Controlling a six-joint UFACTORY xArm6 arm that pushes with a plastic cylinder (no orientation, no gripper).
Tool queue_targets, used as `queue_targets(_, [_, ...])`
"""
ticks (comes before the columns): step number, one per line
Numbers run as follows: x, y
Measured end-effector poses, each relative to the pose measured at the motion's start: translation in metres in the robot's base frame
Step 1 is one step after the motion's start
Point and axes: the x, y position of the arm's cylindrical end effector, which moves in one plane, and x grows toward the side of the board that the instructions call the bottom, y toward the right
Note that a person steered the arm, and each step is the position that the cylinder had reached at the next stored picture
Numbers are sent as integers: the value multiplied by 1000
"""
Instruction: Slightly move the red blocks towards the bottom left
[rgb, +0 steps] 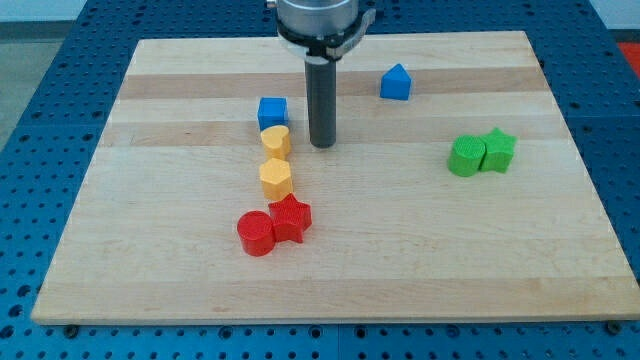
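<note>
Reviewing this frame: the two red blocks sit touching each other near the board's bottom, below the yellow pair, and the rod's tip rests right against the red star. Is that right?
Not quite. The camera view shows my tip well above the red blocks, beside the yellow heart and nowhere near the red star. The rest holds: the red star and the red cylinder touch, below the yellow heart and the yellow hexagon.
</note>
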Motion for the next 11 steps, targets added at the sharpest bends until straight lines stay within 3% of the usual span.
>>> queue_targets(2, [74, -1])
queue_targets(5, [130, -22])
queue_targets(11, [114, -52])
